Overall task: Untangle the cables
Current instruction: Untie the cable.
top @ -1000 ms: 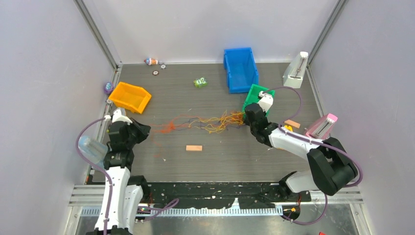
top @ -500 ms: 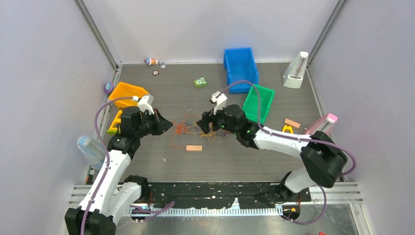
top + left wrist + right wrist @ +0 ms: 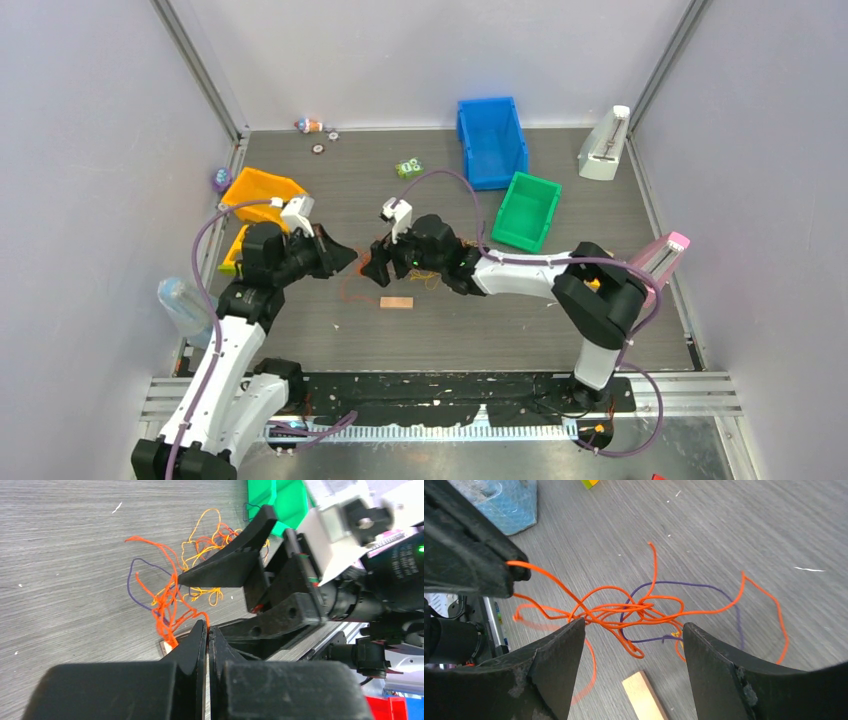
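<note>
left claw (image 3: 206, 630): shut tight, tips pinched on an orange strand of the cables (image 3: 624, 612). in the right wrist view the strand runs straight out of its tip. right claw (image 3: 631, 635): jaws wide apart, gripping nothing, reaching at the knot from the side w/ a finger each side of it in its own view. can't tell if it touches. the two claws sit nose to nose, v close, near mid-desk.

cables: small orange bunch hanging from the left claw btwn the claws, other strands on the desk (image 3: 480, 330). orange loops cross at one tight spot w/ a purple strand threaded thru, and some yellow-orange ones trail off under the right arm.

step in hand, my read: left anchors, right comes in for a 2nd grip. best to pick one strand only, prob the purple or a free orange end, just off the knot & not the whole clump. then pull away from the left claw slow & low so loops slide out rather than cinch. keep left clamped, else the lot just drags.

room: wood block (image 3: 396, 302) lies just on the near side of the bunch & could snag a strand. open desk runs right toward the green bin (image 3: 527, 210). orange bin (image 3: 262, 192) sits close behind the left arm, so less room there. blue bin (image 3: 492, 140) is far back, walls well off.
</note>
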Controlling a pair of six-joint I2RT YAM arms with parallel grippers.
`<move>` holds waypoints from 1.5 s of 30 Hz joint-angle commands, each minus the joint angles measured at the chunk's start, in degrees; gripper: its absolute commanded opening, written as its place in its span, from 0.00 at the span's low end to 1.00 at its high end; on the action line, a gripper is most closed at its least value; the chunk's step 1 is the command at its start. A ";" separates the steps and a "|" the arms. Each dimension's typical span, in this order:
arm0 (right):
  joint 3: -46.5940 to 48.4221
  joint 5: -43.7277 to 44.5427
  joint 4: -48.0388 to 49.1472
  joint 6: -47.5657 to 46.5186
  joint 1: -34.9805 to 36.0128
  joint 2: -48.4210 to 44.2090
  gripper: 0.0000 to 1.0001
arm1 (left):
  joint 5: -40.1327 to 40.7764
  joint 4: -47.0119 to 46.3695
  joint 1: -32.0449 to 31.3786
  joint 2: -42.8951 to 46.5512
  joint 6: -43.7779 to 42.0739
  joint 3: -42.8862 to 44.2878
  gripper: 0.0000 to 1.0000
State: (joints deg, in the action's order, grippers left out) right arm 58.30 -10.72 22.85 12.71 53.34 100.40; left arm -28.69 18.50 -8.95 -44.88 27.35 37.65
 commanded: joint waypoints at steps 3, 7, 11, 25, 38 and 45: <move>4.52 0.78 4.52 7.05 1.20 5.40 0.74 | -3.71 -9.73 -0.11 4.32 7.34 -4.20 0.00; 6.99 6.91 0.33 11.34 1.23 9.26 0.65 | -7.17 -14.38 -0.10 5.47 11.92 -6.24 0.00; 9.05 14.62 -7.01 12.04 1.11 11.15 0.48 | -7.51 -12.51 -0.10 7.70 12.64 -3.58 0.00; -8.24 21.08 -9.39 19.01 -10.11 -1.89 0.06 | 11.63 7.96 6.01 10.14 0.94 11.60 0.00; -7.06 12.77 -15.42 13.45 -14.76 -5.76 0.05 | 2.86 9.45 3.74 -4.89 -4.46 11.23 0.58; -5.47 12.40 -16.38 12.09 -14.81 -5.27 0.05 | 17.66 5.34 -13.15 -13.87 -4.38 8.89 0.83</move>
State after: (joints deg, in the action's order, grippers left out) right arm 51.11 2.87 5.52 26.30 38.41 95.98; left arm -18.81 26.96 -16.53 -56.47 23.92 47.05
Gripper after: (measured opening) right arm 0.060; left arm 0.819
